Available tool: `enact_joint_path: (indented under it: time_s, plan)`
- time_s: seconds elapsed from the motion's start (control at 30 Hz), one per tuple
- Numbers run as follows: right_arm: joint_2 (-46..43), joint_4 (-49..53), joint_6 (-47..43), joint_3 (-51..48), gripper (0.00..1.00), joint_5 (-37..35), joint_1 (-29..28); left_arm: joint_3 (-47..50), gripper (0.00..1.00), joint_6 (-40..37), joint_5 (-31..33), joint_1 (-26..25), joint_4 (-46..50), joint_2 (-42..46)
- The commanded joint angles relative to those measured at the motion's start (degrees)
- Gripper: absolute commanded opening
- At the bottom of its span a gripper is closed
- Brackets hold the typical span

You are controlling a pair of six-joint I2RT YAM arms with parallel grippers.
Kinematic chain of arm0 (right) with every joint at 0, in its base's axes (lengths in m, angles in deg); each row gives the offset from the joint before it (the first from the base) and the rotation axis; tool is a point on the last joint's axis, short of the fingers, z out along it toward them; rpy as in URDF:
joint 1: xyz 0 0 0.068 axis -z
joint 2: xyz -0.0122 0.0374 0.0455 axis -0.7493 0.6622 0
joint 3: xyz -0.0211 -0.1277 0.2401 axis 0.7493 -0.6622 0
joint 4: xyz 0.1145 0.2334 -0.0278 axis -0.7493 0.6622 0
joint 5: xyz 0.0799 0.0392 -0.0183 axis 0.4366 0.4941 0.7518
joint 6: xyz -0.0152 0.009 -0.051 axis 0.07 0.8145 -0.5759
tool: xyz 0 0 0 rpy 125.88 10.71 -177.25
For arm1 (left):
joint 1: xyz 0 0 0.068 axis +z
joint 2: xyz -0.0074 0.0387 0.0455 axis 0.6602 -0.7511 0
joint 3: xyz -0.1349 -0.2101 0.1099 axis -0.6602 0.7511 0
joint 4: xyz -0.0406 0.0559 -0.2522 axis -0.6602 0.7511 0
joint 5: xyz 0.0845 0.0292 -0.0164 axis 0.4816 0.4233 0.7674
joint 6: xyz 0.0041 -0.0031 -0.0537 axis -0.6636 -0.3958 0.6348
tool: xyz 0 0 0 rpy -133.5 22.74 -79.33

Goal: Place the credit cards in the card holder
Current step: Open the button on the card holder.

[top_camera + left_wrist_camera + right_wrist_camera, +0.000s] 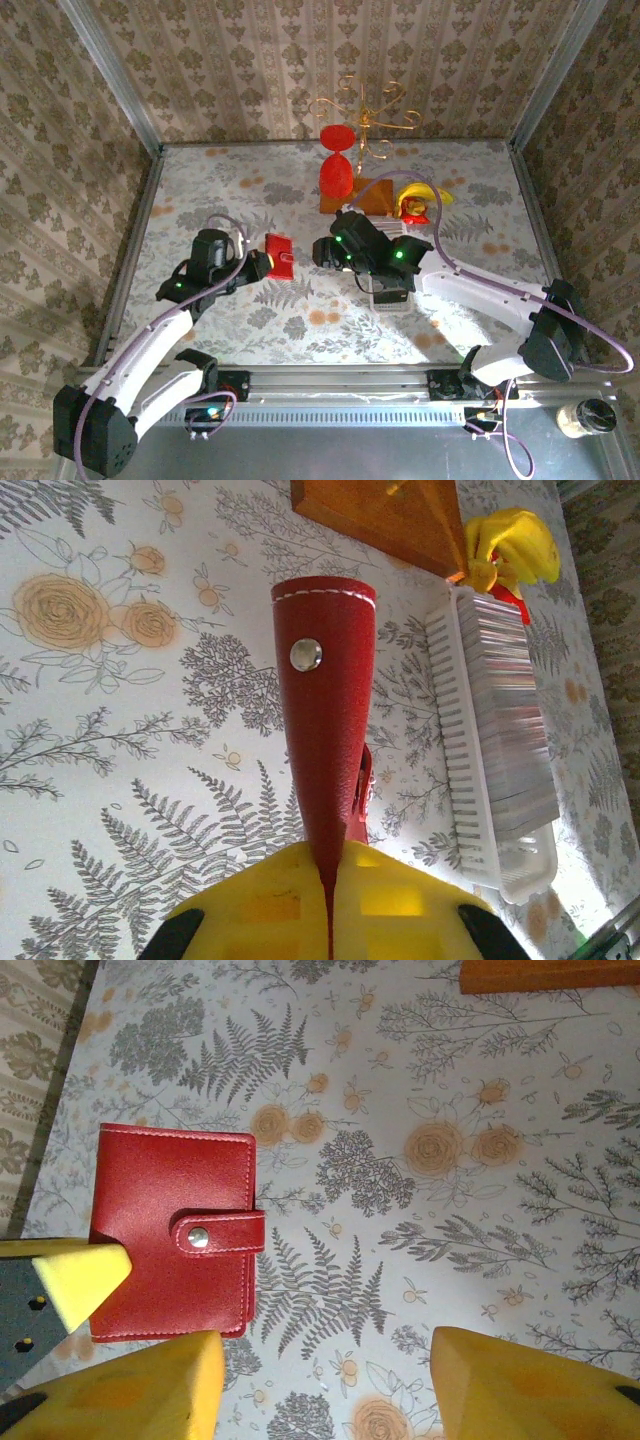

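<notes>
The red card holder (279, 256) is closed, its clasp tab snapped shut. My left gripper (256, 264) is shut on one edge of it, and in the left wrist view the card holder (325, 700) runs edge-on out of the left gripper (330, 868). To its right, my right gripper (325, 252) is open with nothing between its fingers. From the right wrist, the card holder (170, 1230) lies just left of the open right gripper (325, 1380). The credit cards (510, 710) stand as a long pale row in a white tray; from above, the credit cards (392, 297) are partly hidden under my right arm.
A brown wooden board (375, 195) lies at the back with a red goblet (337, 165) on its left and a yellow toy (420, 198) on its right. A gold wire stand (365, 105) is behind them. A jar (585, 418) sits off the table at near right.
</notes>
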Motion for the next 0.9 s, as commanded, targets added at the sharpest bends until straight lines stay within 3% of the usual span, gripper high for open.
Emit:
enact_joint_path:
  time_s: [0.0, 0.43, 0.87]
  plan:
    - [0.5, 1.9, -1.2, 1.4, 0.63, 0.4, -0.5, -2.4, 0.0, -2.5, -1.7, 1.0, 1.2, 0.9]
    - [6.5, 0.4, -1.9, 5.9, 0.67, 7.2, -1.3, -0.3, 0.0, -1.7, -5.7, 1.6, -4.1, 5.3]
    - [12.9, -2.2, -1.1, 11.6, 0.69, 7.0, -2.7, 0.2, 0.0, -0.5, -7.6, 1.5, -5.0, 6.3]
